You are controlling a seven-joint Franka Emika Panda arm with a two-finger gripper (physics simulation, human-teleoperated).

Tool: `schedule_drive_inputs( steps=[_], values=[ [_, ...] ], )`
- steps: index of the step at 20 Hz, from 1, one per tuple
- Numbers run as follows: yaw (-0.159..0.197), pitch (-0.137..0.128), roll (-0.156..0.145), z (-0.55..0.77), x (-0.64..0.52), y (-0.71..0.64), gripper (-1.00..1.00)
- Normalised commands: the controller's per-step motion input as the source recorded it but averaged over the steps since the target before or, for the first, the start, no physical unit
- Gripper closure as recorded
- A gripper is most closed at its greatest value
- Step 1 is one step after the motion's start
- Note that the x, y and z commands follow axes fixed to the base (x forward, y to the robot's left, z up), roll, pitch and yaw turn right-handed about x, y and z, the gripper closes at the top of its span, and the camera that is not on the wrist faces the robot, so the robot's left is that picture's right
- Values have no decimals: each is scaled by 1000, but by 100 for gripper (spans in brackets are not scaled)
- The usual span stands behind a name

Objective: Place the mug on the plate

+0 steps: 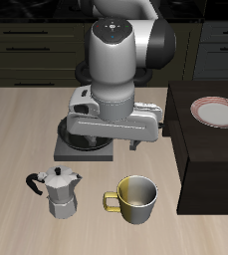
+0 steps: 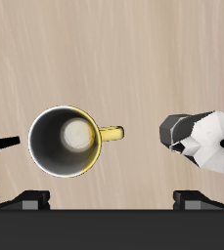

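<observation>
The mug (image 1: 137, 199) stands upright near the table's front edge, olive-yellow fading to white, with its yellow handle toward the moka pot. In the wrist view the mug (image 2: 65, 142) shows from above with a dark inside. The plate (image 1: 217, 112), white with a reddish-pink rim, lies on a dark raised block (image 1: 207, 164), farther back than the mug. My gripper (image 2: 113, 199) is open and empty, its fingertips (image 2: 35, 200) wide apart. It hangs well above the table, a little behind the mug and the moka pot, touching nothing.
A silver moka pot (image 1: 61, 191) with a black handle stands beside the mug, and it shows in the wrist view (image 2: 203, 139). A dark burner plate (image 1: 81, 147) lies under the arm (image 1: 120, 60). The dark block's wall rises close beside the mug.
</observation>
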Motion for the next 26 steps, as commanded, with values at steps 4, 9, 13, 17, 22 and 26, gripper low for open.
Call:
schedule_drive_inputs(
  steps=[4, 9, 13, 17, 22, 26],
  values=[
    [-4, -9, -37, -251, 27, 11, -100],
    [-31, 20, -11, -253, 22, 75, -100],
    [-26, 14, 10, -212, 48, 91, -100],
    [-8, 27, 13, -300, 58, 174, -100],
    [-15, 15, 3, -186, 17, 48, -100],
    [1, 15, 14, -285, 21, 35, -100]
  ],
)
